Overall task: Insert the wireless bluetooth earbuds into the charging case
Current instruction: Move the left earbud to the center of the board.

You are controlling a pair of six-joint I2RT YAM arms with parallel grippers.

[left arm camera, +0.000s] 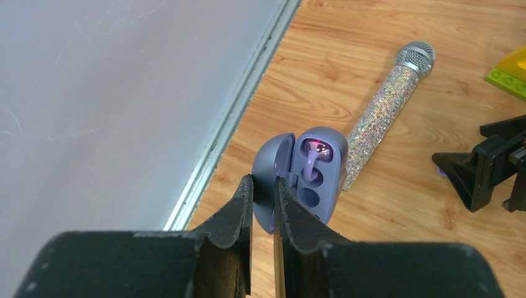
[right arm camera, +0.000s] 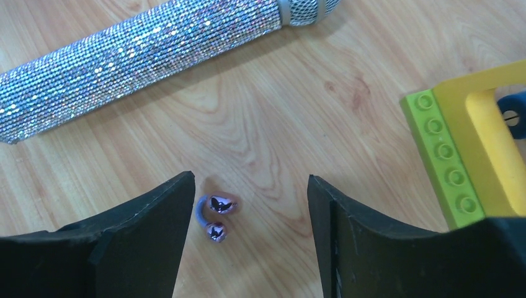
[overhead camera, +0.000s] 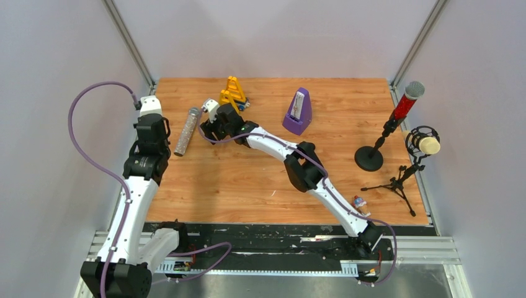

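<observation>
The charging case [left arm camera: 322,177] is a grey-blue oval, open, held in the air near the left wall. My left gripper [left arm camera: 263,181] is shut on its raised lid [left arm camera: 270,167]. One earbud [left arm camera: 310,166], a pale purple C-shaped clip, sits in the case's upper well; the lower well is empty. The other earbud [right arm camera: 214,216], a purple clip with two shiny ends, lies on the wood. My right gripper [right arm camera: 248,186] is open and low over it, the earbud close to the left finger [right arm camera: 155,217]. The right gripper also shows in the top view [overhead camera: 209,127].
A glittery silver microphone [overhead camera: 187,130] lies between the two grippers. A yellow and green brick toy [overhead camera: 234,93] is just behind the right gripper. A purple metronome [overhead camera: 299,112], a red microphone on a stand [overhead camera: 397,118] and a tripod microphone [overhead camera: 422,146] stand to the right.
</observation>
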